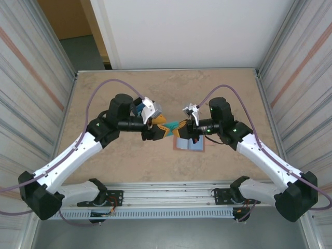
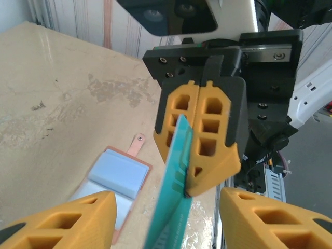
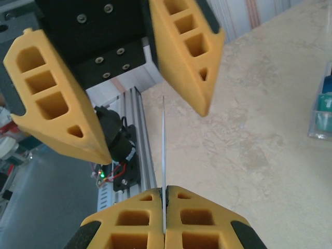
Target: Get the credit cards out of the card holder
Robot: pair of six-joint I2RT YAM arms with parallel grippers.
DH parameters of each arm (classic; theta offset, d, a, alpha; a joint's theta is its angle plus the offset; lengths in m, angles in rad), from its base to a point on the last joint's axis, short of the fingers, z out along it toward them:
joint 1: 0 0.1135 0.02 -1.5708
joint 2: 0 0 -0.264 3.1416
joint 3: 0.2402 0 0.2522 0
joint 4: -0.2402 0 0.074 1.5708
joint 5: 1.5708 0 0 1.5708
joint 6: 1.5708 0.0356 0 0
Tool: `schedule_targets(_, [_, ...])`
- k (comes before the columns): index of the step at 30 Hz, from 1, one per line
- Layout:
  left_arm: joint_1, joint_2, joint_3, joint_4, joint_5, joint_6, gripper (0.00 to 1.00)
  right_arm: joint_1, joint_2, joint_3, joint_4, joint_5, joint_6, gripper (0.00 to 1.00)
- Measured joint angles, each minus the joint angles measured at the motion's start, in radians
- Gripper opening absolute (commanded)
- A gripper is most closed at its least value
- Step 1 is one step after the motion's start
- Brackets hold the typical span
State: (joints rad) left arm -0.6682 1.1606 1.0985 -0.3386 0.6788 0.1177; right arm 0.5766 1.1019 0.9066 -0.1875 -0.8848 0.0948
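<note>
A teal credit card (image 2: 174, 207) hangs in the air between the two grippers. My right gripper (image 3: 163, 191) is shut on one end of it; in that view the card (image 3: 163, 145) shows edge-on as a thin line. My left gripper (image 2: 167, 201) is open, one finger on each side of the card's other end, with gaps on both sides. From above, the left gripper (image 1: 157, 129) and the right gripper (image 1: 183, 126) face each other over the table's middle. The card holder (image 2: 116, 176) lies open on the table below, blue-grey pockets up, its snap tab (image 2: 138, 144) pointing right.
The open card holder (image 1: 188, 144) lies just under the right gripper. A clear container with teal and blue contents (image 3: 322, 106) stands on the far side, behind the left wrist (image 1: 139, 108). The aluminium rail (image 1: 171, 199) runs along the near edge.
</note>
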Motion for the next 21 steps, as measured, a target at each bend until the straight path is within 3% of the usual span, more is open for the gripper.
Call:
schedule_targets(5, [0.0,0.034,0.035,-0.038,0.039,0.043,0.33,0.005,0.001,0.0,-0.014,-0.006,-0.01,0.01])
schedule_targets(11, [0.0,0.063,0.048,-0.059,0.089,0.067,0.21,0.006,0.003,0.0,-0.027,-0.012,-0.023,0.01])
schedule_targets(14, [0.0,0.071,0.05,-0.061,0.099,0.077,0.03,0.006,0.006,0.0,-0.03,-0.018,-0.026,0.02])
schedule_targets(16, [0.0,0.074,0.055,-0.069,0.107,0.077,0.0,0.006,0.008,0.0,-0.034,-0.018,-0.026,0.06])
schedule_targets(18, [0.0,0.074,0.056,-0.077,0.107,0.08,0.0,0.007,0.009,0.0,-0.033,-0.018,-0.027,0.16])
schedule_targets(21, [-0.002,0.074,0.056,-0.077,0.099,0.08,0.0,0.006,0.012,0.001,-0.038,-0.007,-0.029,0.51])
